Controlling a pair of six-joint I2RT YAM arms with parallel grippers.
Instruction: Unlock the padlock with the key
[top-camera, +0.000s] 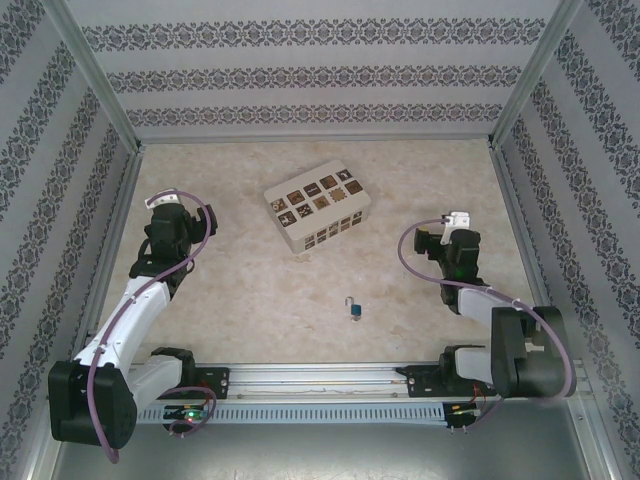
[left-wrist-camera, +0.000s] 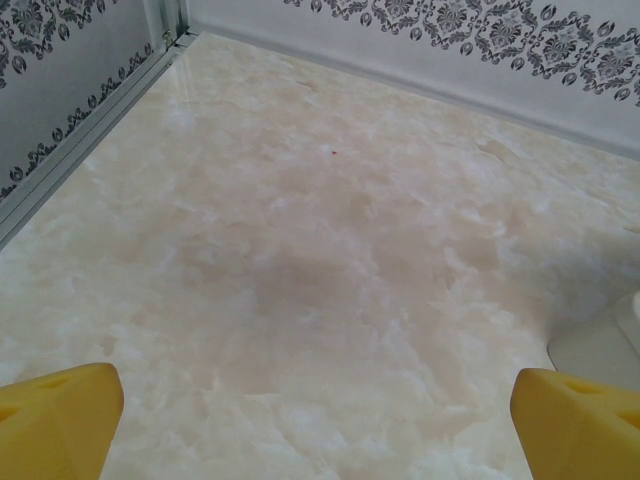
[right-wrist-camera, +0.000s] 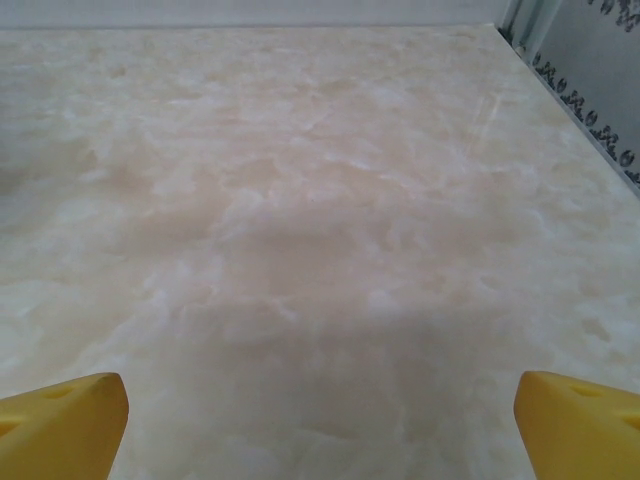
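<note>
Lying on the table (top-camera: 250, 300), the padlock (top-camera: 354, 310) sits near the front edge, roughly mid-width. Blue body is toward the arm bases, thin silver shackle on the far side. Nothing touches it. The cream box (top-camera: 318, 208) with dark square pictures is farther back, well apart from it. The padlock is between the two arms and well apart from both. The left arm (top-camera: 170, 232) is off to its left and farther back, the right arm (top-camera: 455, 248) off to its right, somewhat nearer. The left jaws are spread wide and hold nothing, yellow fingertips (left-wrist-camera: 60, 420) at the bottom corners of the left wrist view, over bare table. The right jaws are the same: wide apart, empty, fingertips (right-wrist-camera: 60, 425) over bare marbled table.
</note>
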